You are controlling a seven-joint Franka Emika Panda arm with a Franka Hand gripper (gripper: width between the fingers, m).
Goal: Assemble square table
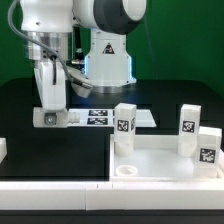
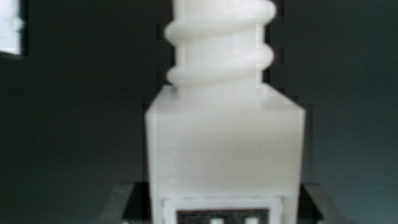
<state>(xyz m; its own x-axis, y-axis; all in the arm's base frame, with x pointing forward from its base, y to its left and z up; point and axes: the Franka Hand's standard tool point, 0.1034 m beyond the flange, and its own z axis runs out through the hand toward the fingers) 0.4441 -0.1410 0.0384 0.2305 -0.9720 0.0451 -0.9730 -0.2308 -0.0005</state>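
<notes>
On the exterior view's left the tool (image 1: 51, 117) grips a leg (image 1: 52, 92) sideways above the black worktop (image 1: 20, 110), beside the marker board (image 1: 105, 117). Right of it, three legs (image 1: 124, 128) stand in the top (image 1: 150, 162); the wrist view shows the held leg's threaded end

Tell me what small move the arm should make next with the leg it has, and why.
Probably turn the leg sideways, at about the same height. The fingers look closed on it, low over the black surface, and the tabletop with its open corner hole lies toward the exterior view's right.
</notes>
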